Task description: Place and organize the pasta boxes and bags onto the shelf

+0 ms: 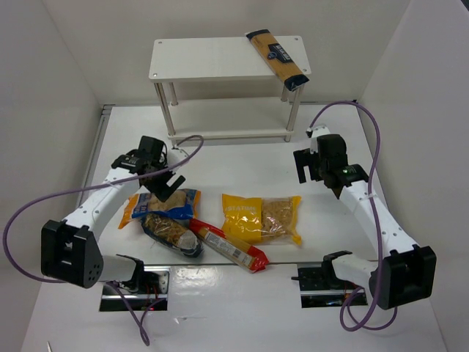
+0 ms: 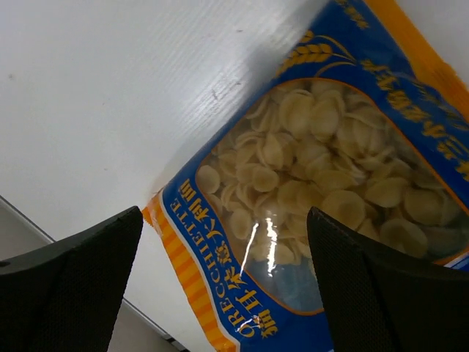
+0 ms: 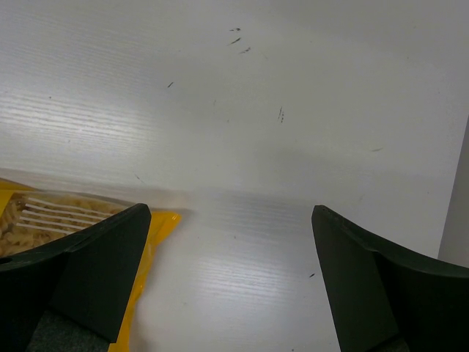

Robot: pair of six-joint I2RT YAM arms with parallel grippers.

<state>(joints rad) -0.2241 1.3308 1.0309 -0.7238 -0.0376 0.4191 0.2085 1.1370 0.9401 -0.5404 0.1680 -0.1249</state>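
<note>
The white two-tier shelf (image 1: pixel 212 59) stands at the back. A long tan-and-navy packet (image 1: pixel 277 57) lies on its top board at the right, its end overhanging. On the table lie a blue-and-orange bag (image 1: pixel 150 204), a dark-blue clear bag (image 1: pixel 174 235), a long red packet (image 1: pixel 231 248) and a yellow bag (image 1: pixel 261 218). My left gripper (image 1: pixel 167 187) is open just above the blue-and-orange bag (image 2: pixel 330 169), its fingers (image 2: pixel 80 279) on either side of the bag's corner. My right gripper (image 1: pixel 300 167) is open and empty over bare table, right of the yellow bag's corner (image 3: pixel 157 227).
The white table (image 1: pixel 242 172) is walled on the left, right and back. Purple cables (image 1: pixel 370 147) loop beside both arms. Two floor openings (image 1: pixel 139 282) sit at the near edge by the arm bases. The shelf's lower board (image 1: pixel 227 136) holds nothing.
</note>
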